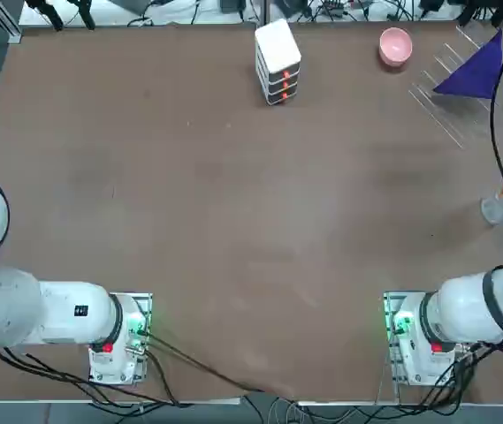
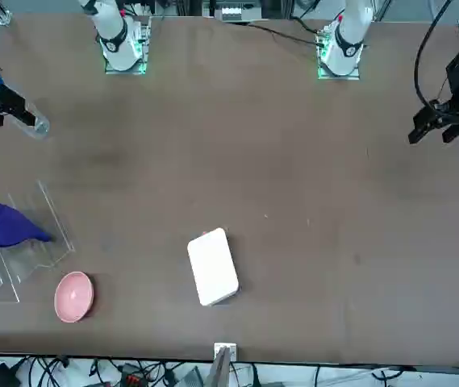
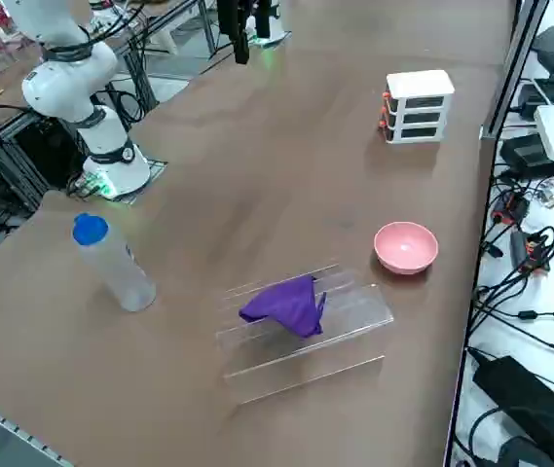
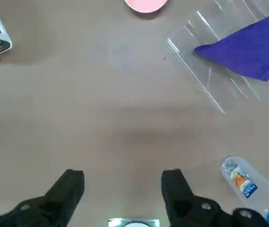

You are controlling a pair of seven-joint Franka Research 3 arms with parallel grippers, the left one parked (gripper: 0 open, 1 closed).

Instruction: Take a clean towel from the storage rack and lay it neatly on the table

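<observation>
- The right gripper (image 4: 123,178) is released, its two black fingers (image 4: 68,191) spread wide apart, with nothing between them; it hangs above the brown table (image 4: 120,104), touching neither cloth nor rack; in the front view it shows at the left, overlapping the clear bottle (image 2: 37,122).
- That bottle has a blue cap and a small label; it is on the table, between the right arm's base (image 1: 419,340) and the rack as the top view shows it.
- The towel (image 3: 291,306) is solid purple and thin; it lies draped across the top of the storage rack (image 3: 306,365), not on the table; from overhead it makes a near triangle, one point reaching toward the middle of the table; from the side it looks loosely bunched, with soft folds and a drooping corner.
- The rack is clear plastic, its parallel bars showing mostly as pale bright lines.
- Just beside the rack sits a pink bowl (image 3: 406,247); farther off, past the bowl, stands a white stacked box (image 3: 418,105) with orange marks.
</observation>
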